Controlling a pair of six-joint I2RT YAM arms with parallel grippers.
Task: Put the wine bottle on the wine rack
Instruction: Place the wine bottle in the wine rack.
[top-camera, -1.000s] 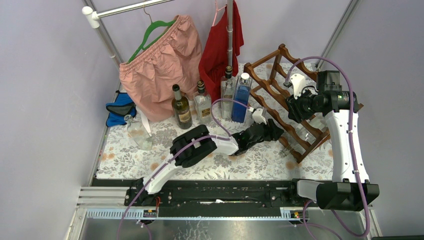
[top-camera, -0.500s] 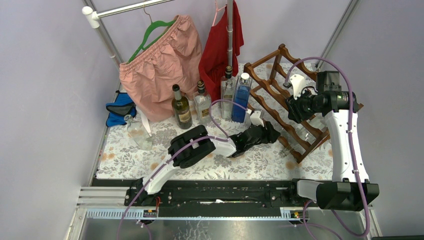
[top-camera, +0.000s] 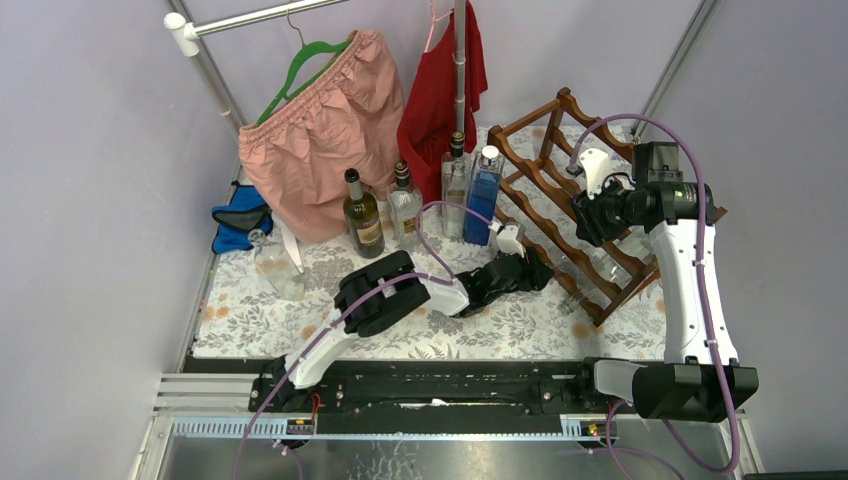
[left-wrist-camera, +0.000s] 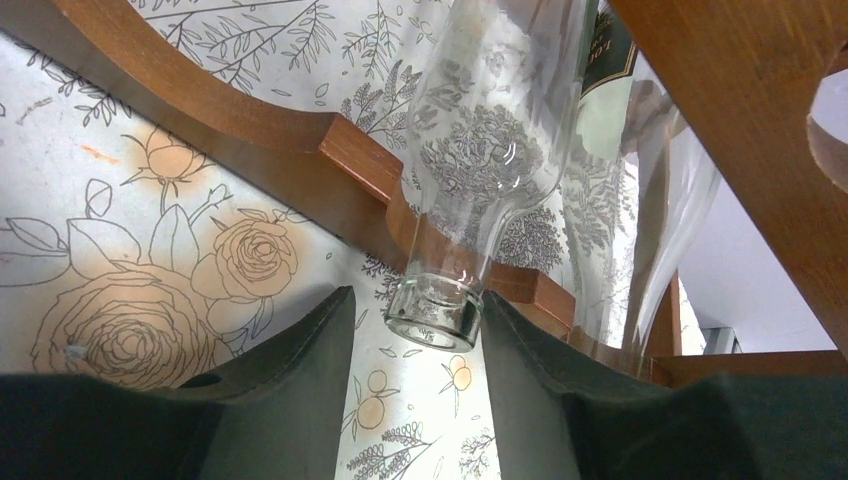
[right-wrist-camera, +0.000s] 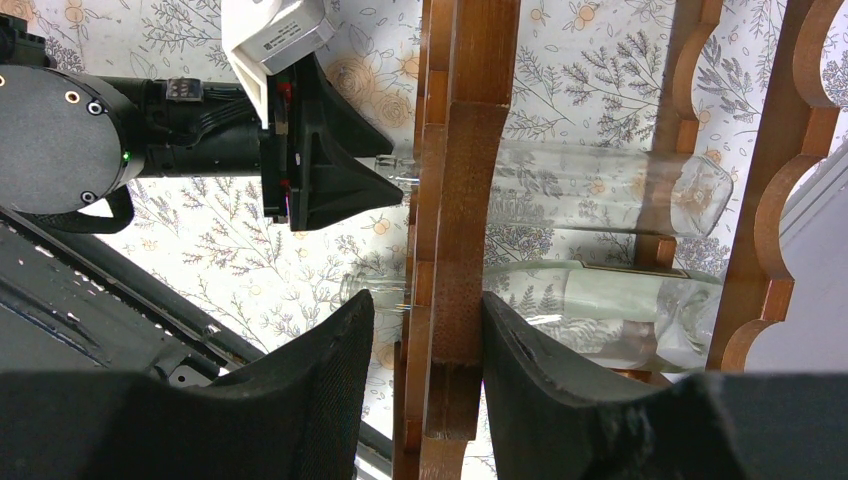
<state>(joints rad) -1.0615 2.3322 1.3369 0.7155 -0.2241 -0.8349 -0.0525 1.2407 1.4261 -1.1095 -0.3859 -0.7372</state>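
The wine rack (top-camera: 540, 170) stands at the back right of the table. A clear wine bottle (right-wrist-camera: 600, 185) lies on its lower tier, neck resting in a scallop of the front rail (left-wrist-camera: 350, 165). Its mouth (left-wrist-camera: 433, 315) sits between the fingers of my open left gripper (left-wrist-camera: 418, 330), with gaps on both sides. In the top view the left gripper (top-camera: 535, 268) is at the rack's front foot. My right gripper (right-wrist-camera: 428, 345) is part open at the rack's upper rail (right-wrist-camera: 455, 230), seen from above as the right gripper (top-camera: 590, 215).
A second clear bottle with a pale label (right-wrist-camera: 620, 300) lies in the rack beside the first. A dark bottle (top-camera: 362, 215), two clear bottles (top-camera: 404, 208) and a blue bottle (top-camera: 483, 195) stand at the back. Pink shorts (top-camera: 320, 130) and a red garment (top-camera: 440, 90) hang behind.
My left gripper has drawn back a little to the left, away from the rack's front rail. The bottle stays in the rack. The right arm has not moved.
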